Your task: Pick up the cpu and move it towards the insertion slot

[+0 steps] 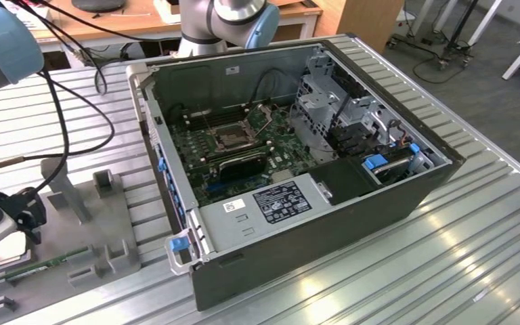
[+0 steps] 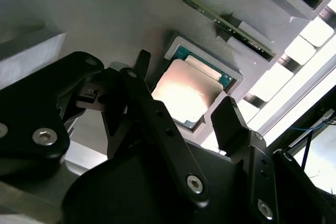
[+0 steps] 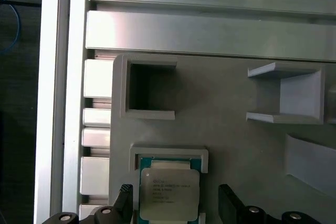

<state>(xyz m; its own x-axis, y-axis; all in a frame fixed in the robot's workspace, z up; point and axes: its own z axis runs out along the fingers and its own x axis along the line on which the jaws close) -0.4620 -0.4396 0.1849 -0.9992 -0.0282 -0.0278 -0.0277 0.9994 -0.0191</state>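
The cpu [image 3: 169, 192] is a flat square chip with a pale metal top. It lies in a shallow square recess of the grey plastic tray [image 3: 236, 98], and shows too in the second wrist view [image 2: 186, 93]. My gripper [image 3: 176, 198] hangs just over it, open, with one black finger [image 2: 142, 64] on each side of the chip and a gap between each finger and the chip's edge. In the exterior view the gripper [image 1: 7, 245] is low at the far left over the tray [image 1: 106, 223]. The insertion slot [image 1: 228, 139] is the metal-framed socket on the green board inside the open computer case.
The computer case [image 1: 332, 196] lies open on the slatted aluminium table [image 1: 441, 271], its walls rising around the board. A thin green memory stick [image 2: 210, 17] stands on edge in the tray beside the cpu recess. Raised tray blocks [image 3: 286, 93] and black cables [image 1: 61, 115] lie close by.
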